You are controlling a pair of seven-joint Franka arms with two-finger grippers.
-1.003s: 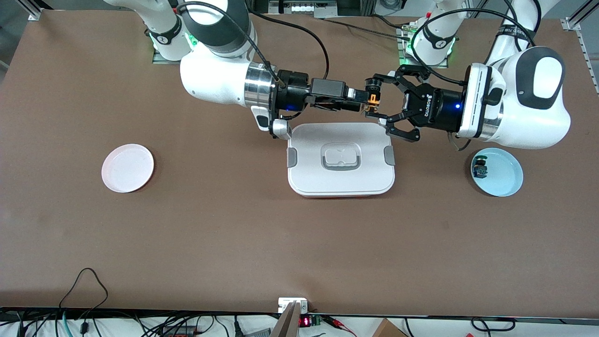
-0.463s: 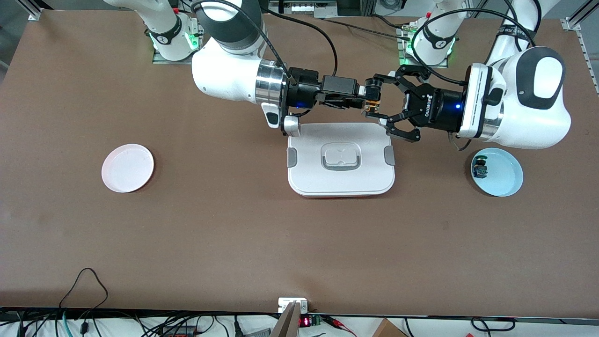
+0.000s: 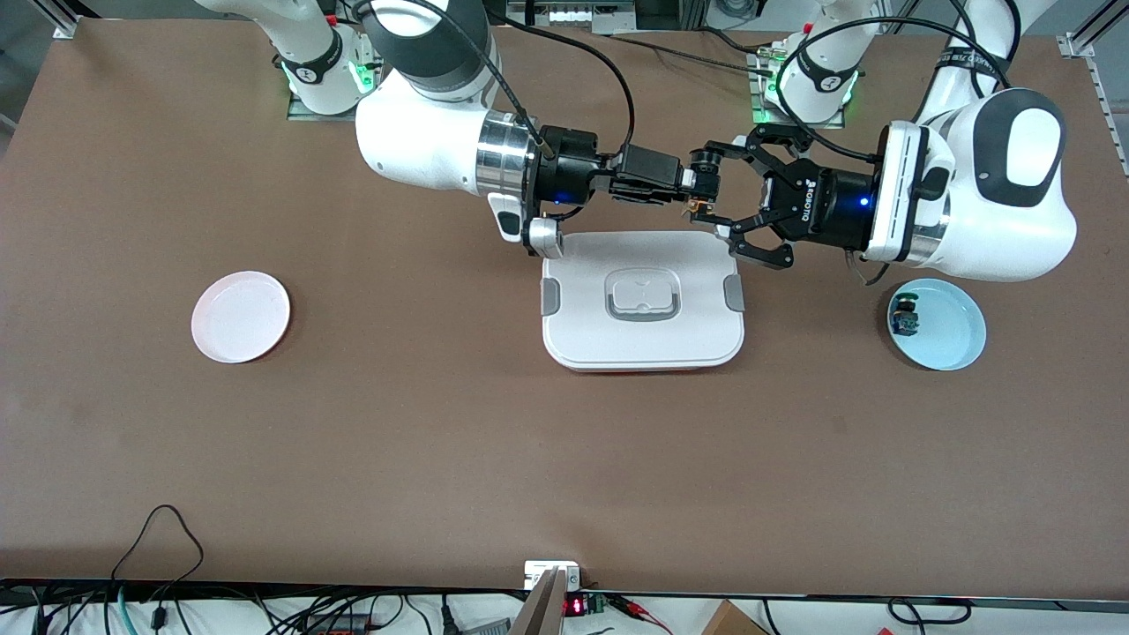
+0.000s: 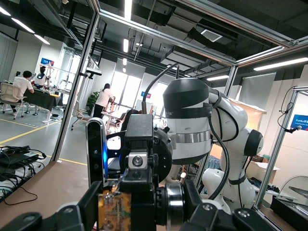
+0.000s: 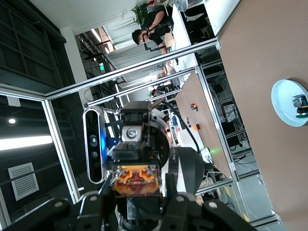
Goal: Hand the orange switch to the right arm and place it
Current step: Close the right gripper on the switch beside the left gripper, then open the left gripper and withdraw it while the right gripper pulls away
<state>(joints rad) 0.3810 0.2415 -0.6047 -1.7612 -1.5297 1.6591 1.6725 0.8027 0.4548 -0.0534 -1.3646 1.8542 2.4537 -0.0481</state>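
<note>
In the front view, a pink plate [image 3: 240,317] lay at the left of the frame, toward the right arm's end of the table [image 3: 441,459], well apart from everything else, with open brown surface around it on every side. The right arm [image 3: 423,132] reached in from the upper left, its slim black right gripper [image 3: 692,187] held level in the air just above the upper edge of a white lidded box [image 3: 643,300] at centre frame. That gripper's fingers were drawn in narrow on the orange switch [image 3: 701,192], which hung between the two grippers, over the bare strip of table just above the box's upper right corner. The clawed left gripper [image 3: 716,190], reaching in from the upper right on the left arm [image 3: 979,194], was also clamped on the switch, end to end, so that both arms held it at once. In the right wrist view the switch's orange body [image 5: 135,177] showed squarely between the dark fingers; in the left wrist view its orange block [image 4: 114,211] sat low in the picture against the other arm's gripper. At the right of the front view, below the left arm's wrist, a light blue plate [image 3: 948,331] carried a second small switch [image 3: 904,317] near its rim. The lower half of the table lay bare down to its lower edge, where cables ran.
</note>
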